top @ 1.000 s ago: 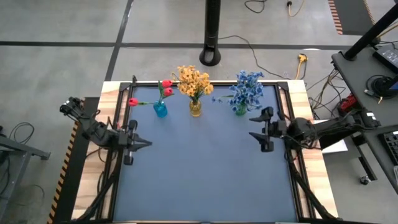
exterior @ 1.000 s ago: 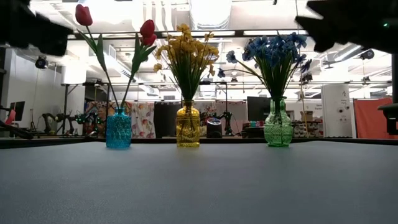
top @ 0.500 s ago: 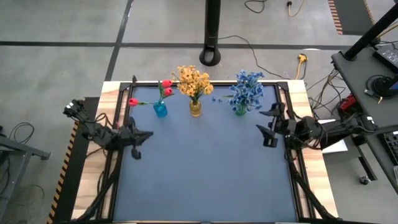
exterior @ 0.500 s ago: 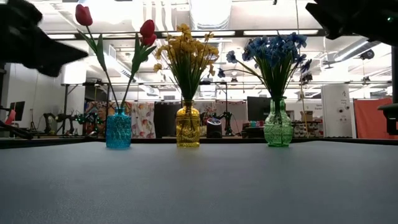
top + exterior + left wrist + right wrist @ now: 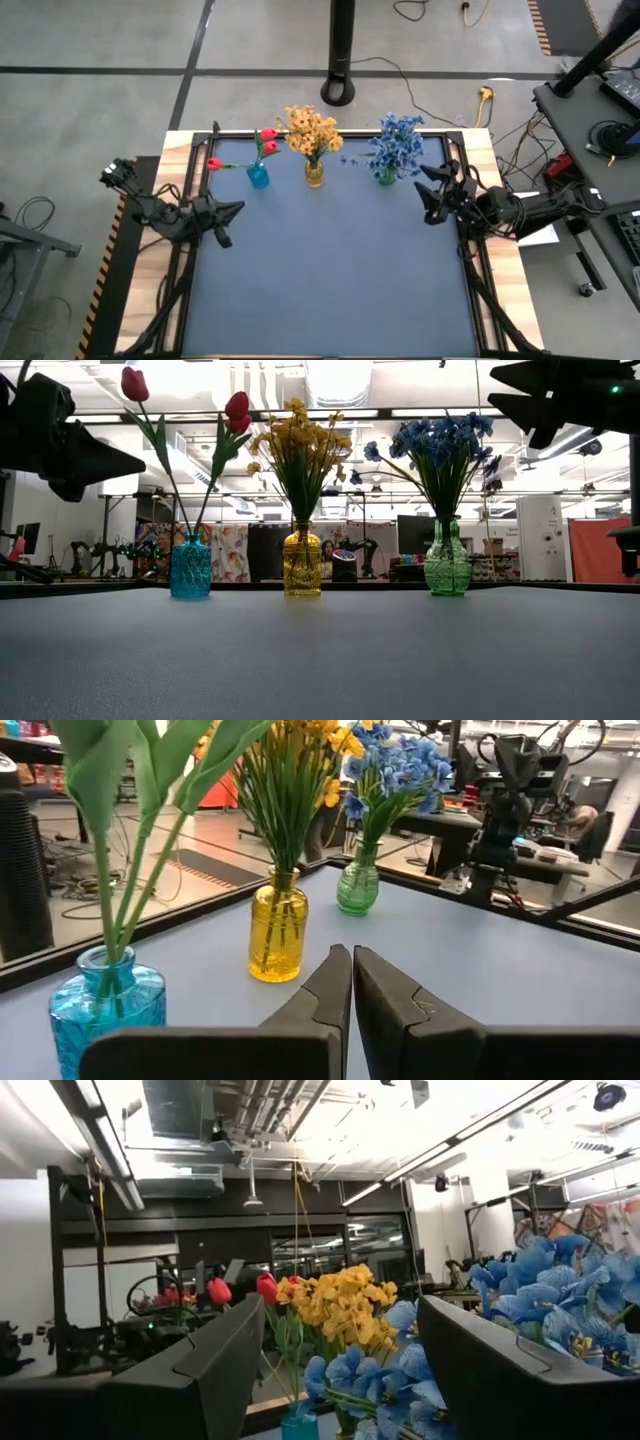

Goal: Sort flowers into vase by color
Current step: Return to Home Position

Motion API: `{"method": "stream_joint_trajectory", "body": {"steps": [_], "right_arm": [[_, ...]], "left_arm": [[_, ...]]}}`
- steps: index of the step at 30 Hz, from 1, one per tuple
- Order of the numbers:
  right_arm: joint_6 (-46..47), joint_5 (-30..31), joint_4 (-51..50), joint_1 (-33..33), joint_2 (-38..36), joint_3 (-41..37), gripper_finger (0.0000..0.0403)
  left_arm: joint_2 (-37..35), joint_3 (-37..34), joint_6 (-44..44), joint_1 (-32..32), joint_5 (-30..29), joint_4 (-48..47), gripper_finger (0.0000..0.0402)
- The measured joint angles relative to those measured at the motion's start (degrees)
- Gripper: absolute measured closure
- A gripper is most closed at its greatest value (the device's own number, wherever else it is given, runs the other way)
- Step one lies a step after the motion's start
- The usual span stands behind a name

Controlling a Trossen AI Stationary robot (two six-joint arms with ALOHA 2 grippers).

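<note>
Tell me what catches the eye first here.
Three filled vases line the table's far edge: red tulips in the blue vase, yellow flowers in the yellow vase, blue flowers in the green vase. The left gripper, shut, and right gripper, open, hang at the table's sides, holding nothing.

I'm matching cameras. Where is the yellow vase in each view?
High view: yellow vase, middle of three vases.
Low view: yellow vase at centre.
Left wrist view: yellow vase ahead of left gripper.
Right wrist view: hidden; only its yellow flowers show.
Shared landmark: blue vase beside it.
</note>
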Motion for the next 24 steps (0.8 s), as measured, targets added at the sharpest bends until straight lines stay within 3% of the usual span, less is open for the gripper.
{"method": "stream_joint_trajectory", "body": {"steps": [13,20,24], "right_arm": [[-0.2,0.0,0.0,0.0,0.0,0.0,0.0149],[0.1,1.9,-5.3,0.5,-2.9,0.0,0.0154],[-2.9,-5.3,-12.6,0.5,-4.9,0.0,0.0151]], "left_arm": [[0.4,0.0,0.0,0.0,0.5,0.0,0.0401],[0.4,0.0,0.0,0.0,0.5,0.0,0.0401],[0.5,0.0,0.0,0.0,0.5,0.0,0.0402]]}}
